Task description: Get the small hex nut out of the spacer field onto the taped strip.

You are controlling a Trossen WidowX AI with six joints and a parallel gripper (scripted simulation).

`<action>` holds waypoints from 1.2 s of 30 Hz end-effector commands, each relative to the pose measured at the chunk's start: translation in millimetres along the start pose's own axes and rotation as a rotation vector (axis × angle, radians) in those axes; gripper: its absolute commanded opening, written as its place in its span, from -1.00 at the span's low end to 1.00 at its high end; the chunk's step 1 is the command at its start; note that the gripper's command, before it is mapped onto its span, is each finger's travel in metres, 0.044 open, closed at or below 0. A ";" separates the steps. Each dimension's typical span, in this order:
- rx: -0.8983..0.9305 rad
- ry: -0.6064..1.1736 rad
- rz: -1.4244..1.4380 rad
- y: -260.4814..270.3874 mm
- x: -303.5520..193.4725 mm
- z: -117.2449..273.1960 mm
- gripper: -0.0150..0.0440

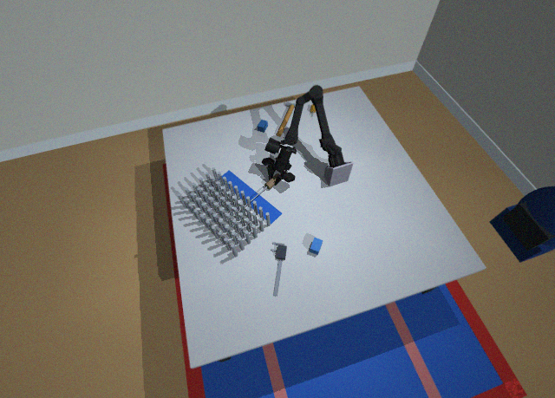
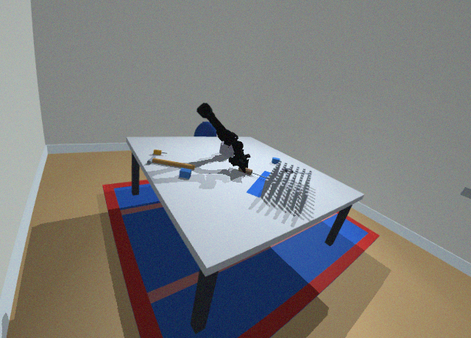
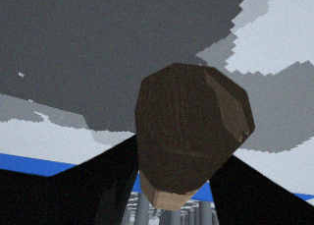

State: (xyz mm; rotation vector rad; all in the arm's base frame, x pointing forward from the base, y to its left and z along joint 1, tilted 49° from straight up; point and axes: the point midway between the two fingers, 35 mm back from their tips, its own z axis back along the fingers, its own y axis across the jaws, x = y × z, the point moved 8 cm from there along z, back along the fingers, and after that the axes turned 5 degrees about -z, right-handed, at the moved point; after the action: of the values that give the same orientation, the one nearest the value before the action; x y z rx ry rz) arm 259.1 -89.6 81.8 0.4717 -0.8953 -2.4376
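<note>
The claw (image 1: 276, 177) (image 2: 243, 169) (image 3: 175, 145) is partly open, its fingers closed on the wooden handle (image 1: 270, 182) (image 2: 248, 171) (image 3: 191, 122) of a thin metal tool. Ahead of the claw, the tool's shaft (image 1: 258, 193) (image 2: 260, 174) slopes over the blue strip (image 1: 229, 177) (image 2: 255, 188) (image 3: 25, 164) and in among the standing spacers (image 1: 235, 235) (image 2: 288, 190) (image 3: 170, 217); its tip is lost between them. The strip lies just in front of the claw, between it and the spacer field. The hex nut cannot be made out, so where it sits relative to the claw cannot be told. Behind the claw, toward the wall in the top view, an orange-handled hammer (image 1: 285, 120) (image 2: 173, 163) lies on the table (image 1: 358, 241) (image 2: 213, 227), near a blue block (image 1: 262, 125) (image 2: 185, 173).
</note>
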 end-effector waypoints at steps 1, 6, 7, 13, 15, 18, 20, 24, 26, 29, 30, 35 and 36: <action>-0.003 0.002 0.005 -0.8 2.7 2.3 -0.49; -0.003 0.002 0.005 -0.6 4.8 3.7 -0.49; -0.003 0.002 0.005 -0.5 5.2 4.0 -0.49; -0.003 0.002 0.005 -0.3 7.8 5.7 -0.49; -0.003 0.002 0.005 -0.2 8.6 6.2 -0.49; -0.003 0.002 0.005 -0.1 9.9 7.1 -0.49; -0.003 0.002 0.005 0.0 10.8 7.7 -0.49; -0.003 0.002 0.005 0.2 12.5 8.8 -0.49; -0.003 0.002 0.006 0.3 13.3 9.4 -0.49; -0.003 0.002 0.006 0.4 14.5 10.2 -0.49; -0.003 0.002 0.006 0.4 14.9 10.4 -0.49; -0.003 0.001 0.006 0.6 17.0 11.8 -0.49; -0.003 0.001 0.006 0.7 17.4 12.1 -0.49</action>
State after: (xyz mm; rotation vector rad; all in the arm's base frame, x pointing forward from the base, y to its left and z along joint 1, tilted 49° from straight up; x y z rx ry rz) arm 242.1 -93.9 87.9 0.4697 -0.8949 -2.4377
